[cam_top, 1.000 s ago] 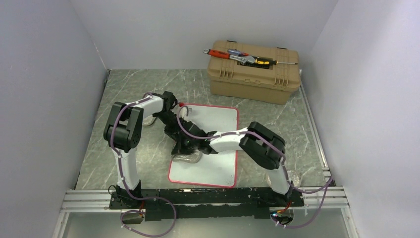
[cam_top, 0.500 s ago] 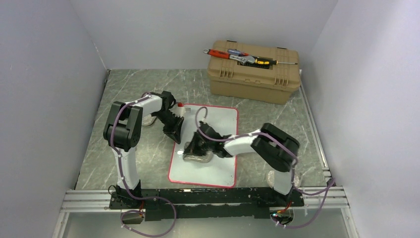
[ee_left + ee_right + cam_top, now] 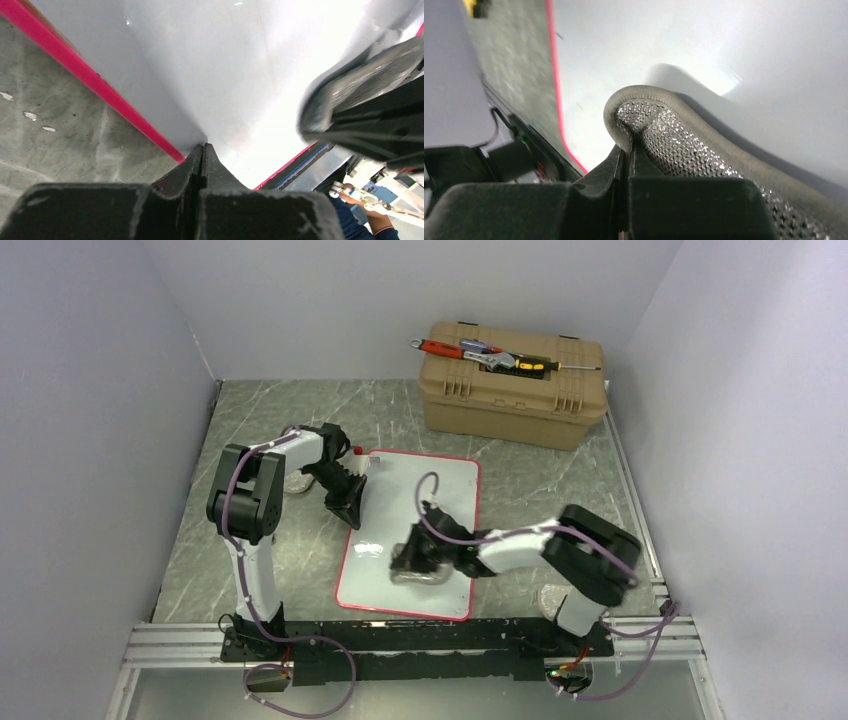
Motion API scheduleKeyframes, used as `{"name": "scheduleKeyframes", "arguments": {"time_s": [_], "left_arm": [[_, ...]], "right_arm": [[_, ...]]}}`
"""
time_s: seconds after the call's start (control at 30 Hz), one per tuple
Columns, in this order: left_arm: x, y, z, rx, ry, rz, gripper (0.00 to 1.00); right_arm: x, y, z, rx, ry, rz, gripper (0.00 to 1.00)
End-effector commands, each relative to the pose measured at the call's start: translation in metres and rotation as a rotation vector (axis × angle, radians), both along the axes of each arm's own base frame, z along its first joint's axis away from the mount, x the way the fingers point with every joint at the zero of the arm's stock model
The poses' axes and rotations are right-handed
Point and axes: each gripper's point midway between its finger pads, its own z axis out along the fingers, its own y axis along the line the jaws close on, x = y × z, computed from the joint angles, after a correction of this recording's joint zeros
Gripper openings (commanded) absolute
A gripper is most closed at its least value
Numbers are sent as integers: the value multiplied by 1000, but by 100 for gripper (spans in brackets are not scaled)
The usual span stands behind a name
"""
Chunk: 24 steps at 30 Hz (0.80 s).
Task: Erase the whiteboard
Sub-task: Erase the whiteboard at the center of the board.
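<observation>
— Our right gripper has its jaws pinched shut on a fold of the grey mesh pad. What about the left?

— Our left gripper has its tips pressed together with nothing between them. They sit on the whiteboard, just inside the red rim on its left side.

— So one arm pins and the other wipes. Where does the board lie?

— It lies flat on the marbled table, in the middle, with its near edge close to our bases. The pad rests on its near half. The tan toolbox stands close behind the board's far right corner.

— How do we expect the board to handle?

— We judge it stiff, thin and light, with a glossy face. Under a sideways wipe it would likely skate on the stone. Because it lies flush, the rim gives the jaws little to pinch, so pressing down near an edge looks to us like the better hold.

— And the pad?

— It is soft, and it folds where we grip it. Pressed too lightly, it may glide over the gloss. We see no pen marks on the bare white, but what lies under the pad and the arm is hidden.
</observation>
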Motion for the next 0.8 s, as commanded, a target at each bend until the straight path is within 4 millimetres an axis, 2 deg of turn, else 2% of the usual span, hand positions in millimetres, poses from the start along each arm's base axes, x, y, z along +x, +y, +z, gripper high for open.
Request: {"name": "scheduleKeyframes", "arguments": {"time_s": [0.0, 0.1, 0.2, 0.27, 0.4, 0.47, 0.5, 0.57, 0.63, 0.67, 0.7, 0.77], "left_arm": [[20, 25, -42, 147, -114, -75, 4], [22, 24, -40, 144, -120, -74, 4], [21, 24, -40, 143, -116, -73, 4], [20, 24, -41, 144, -112, -71, 4], [18, 24, -43, 147, -103, -68, 4], [18, 23, -43, 146, -98, -69, 4], [18, 23, -42, 146, -100, -71, 4], [18, 23, -41, 148, -104, -76, 4], [18, 23, -40, 151, -106, -77, 4], [19, 24, -40, 153, -108, -79, 4], [19, 23, -40, 151, -107, -79, 4], [19, 23, -39, 148, -110, -78, 4]], "right_arm": [[-83, -142, -67, -422, 205, -12, 0], [-111, -166, -60, -411, 234, -5, 0], [-117, -154, -58, -389, 227, 33, 0], [-110, -118, -53, -352, 208, 91, 0], [-95, -28, -53, -331, 143, 266, 0], [-88, 11, -54, -315, 115, 339, 0], [-84, 28, -53, -309, 99, 363, 0], [-76, 47, -54, -317, 76, 391, 0], [-74, 55, -54, -314, 72, 410, 0], [-75, 52, -54, -319, 78, 412, 0], [-76, 44, -53, -328, 82, 397, 0], [-83, 4, -59, -377, 120, 330, 0]]}}
